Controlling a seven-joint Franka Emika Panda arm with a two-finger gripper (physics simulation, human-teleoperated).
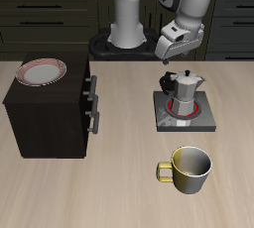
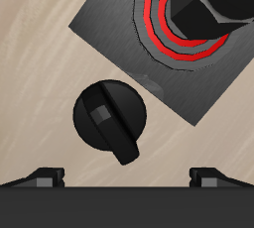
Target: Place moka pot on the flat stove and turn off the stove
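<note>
Moka pot (image 1: 186,90) on stove (image 1: 201,120); wrist shows knob (image 2: 109,116).

Light wooden table (image 1: 109,187) before dark kitchen cabinets (image 1: 50,19) behind.

The moka pot (image 1: 185,92), silver and faceted with a narrow waist and dark side handle, stands upright on the flat stove (image 1: 198,120), inside its glowing red ring (image 2: 171,37). The stove's black knob (image 2: 109,117) sits at its back edge, toward the table's rear.
</note>
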